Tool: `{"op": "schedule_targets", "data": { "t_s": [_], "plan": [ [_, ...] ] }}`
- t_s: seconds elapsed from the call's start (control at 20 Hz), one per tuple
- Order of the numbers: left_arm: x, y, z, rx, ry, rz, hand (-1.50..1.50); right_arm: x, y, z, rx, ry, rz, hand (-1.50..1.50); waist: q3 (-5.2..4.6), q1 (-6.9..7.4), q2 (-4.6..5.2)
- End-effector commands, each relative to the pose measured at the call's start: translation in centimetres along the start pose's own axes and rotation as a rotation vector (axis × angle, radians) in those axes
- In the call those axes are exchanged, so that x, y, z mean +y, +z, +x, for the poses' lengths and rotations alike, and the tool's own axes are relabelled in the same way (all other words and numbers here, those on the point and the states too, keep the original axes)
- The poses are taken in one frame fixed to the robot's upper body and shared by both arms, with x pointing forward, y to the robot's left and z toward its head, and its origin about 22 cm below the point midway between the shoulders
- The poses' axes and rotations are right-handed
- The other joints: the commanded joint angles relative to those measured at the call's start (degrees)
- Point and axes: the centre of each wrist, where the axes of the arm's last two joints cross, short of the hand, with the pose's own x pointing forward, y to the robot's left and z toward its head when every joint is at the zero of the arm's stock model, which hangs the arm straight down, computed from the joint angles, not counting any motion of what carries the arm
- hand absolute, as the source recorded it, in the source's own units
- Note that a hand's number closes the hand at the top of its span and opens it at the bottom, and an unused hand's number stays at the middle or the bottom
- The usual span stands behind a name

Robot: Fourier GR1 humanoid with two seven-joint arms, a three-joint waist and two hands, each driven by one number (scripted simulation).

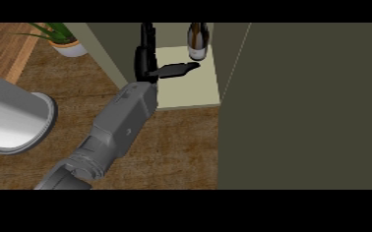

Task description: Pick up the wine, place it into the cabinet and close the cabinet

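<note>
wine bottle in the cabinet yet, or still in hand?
In. The wine bottle stands upright on the cabinet shelf; the left hand is open, just clear of it.

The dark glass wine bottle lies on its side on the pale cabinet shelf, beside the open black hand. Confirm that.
Not quite: the head view shows the dark glass wine bottle standing upright, not lying on its side. It is on the pale cabinet shelf, and the open black hand is beside it.

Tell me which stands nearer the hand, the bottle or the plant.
The bottle: it stands inside the cabinet, right by the left hand's thumb, while the plant sits outside it, farther left.
</note>
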Motion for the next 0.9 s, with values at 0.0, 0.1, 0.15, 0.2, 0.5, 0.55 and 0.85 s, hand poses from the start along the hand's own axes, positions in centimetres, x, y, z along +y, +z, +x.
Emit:
{"op": "schedule_targets", "data": {
  "t_s": [0.0,0.1,0.15,0.2,0.5,0.55,0.85],
  "plan": [
    [2.4,3.0,-2.6,0.055,0.019,0.057,-1.5,-0.1,1.4,1.7,-0.014,0.014,-0.008,-1.5,-0.16,1.12,-0.06],
    [1.6,3.1,-2.1,0.06,0.033,0.027,-1.5,0.2,0.4,0.9,-0.009,0.013,0.006,-1.5,-0.15,1.05,-0.23],
    [1.6,3.6,-2.3,0.081,0.026,0.062,-1.5,0.2,1.0,1.0,-0.016,0.011,0.011,-1.5,-0.14,0.21,-0.27],
    [1.9,4.3,-2.7,0.067,0.029,0.055,-1.5,-1.0,1.1,1.0,-0.025,0.019,0.0,-1.5,-0.12,1.1,-0.26],
    [-0.3,9.2,-2.3,0.09,0.051,-0.01,-1.5,-0.6,1.7,1.7,-0.019,0.036,-0.052,-1.5,-0.1,2.94,-0.72],
    [-1.2,9.7,-1.8,0.074,0.047,-0.006,-1.5,0.3,1.4,2.0,-0.014,0.041,-0.041,-1.5,-0.14,2.67,-0.58],
    [-3.9,13.2,0.5,0.06,0.023,-0.026,-1.5,0.3,3.1,1.0,-0.029,0.027,-0.054,-1.5,-0.09,3.37,-0.54]
  ]
}}
